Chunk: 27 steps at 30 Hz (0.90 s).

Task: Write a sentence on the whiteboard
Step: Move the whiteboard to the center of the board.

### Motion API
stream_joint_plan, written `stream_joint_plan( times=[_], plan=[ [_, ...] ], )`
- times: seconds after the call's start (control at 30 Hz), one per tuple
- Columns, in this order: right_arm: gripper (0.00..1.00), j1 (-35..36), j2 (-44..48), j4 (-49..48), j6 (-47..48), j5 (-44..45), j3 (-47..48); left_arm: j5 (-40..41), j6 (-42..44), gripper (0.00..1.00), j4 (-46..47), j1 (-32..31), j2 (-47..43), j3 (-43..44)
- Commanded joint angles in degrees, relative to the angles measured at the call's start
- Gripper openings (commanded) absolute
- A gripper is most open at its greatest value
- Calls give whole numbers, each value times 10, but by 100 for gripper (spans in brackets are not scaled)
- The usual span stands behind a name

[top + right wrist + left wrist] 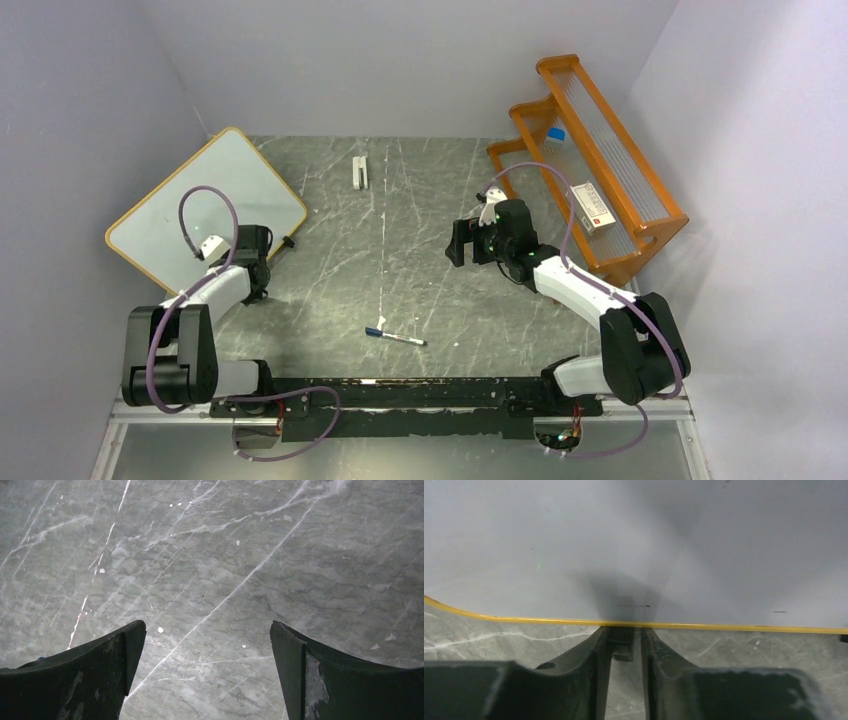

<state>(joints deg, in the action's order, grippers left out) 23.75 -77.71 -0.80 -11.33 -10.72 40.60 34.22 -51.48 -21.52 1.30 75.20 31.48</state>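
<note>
Left claw, narrowed, straddles a black clip foot on the smooth white, tan-framed whiteboard; grip unclear. Right claw wide.

No legible text, whiteboard included.

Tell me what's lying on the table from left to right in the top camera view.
whiteboard → small white block → marker → orange rack

Soft, even light fills the overhead view; shadows are faint. In the left wrist view a dark shadow falls mid-frame on the slightly blurred whiteboard. The right wrist view shows the table sharply.
</note>
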Motion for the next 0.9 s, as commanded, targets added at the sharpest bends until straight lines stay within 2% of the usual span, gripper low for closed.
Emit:
stream_joint_plan(
  times=[0.0,0.1,0.13,0.27,0.43,0.6,0.87],
  plan=[
    [100,3,-3,0,9,10,11,-18,9,24,35,11,12,3],
    [100,2,-5,0,9,9,13,-22,22,7,38,11,5,-1],
    [100,3,-6,-2,9,10,12,-24,25,5,38,10,1,-2],
    [100,2,-5,0,9,13,13,-48,38,5,36,-1,-8,2],
    [100,3,-3,0,10,18,11,-66,41,5,14,-45,-35,3],
    [100,2,4,3,10,20,8,-105,30,5,20,-74,-76,-27],
    [100,4,9,3,8,32,4,-108,-19,5,31,-193,-75,-38]
  ],
)
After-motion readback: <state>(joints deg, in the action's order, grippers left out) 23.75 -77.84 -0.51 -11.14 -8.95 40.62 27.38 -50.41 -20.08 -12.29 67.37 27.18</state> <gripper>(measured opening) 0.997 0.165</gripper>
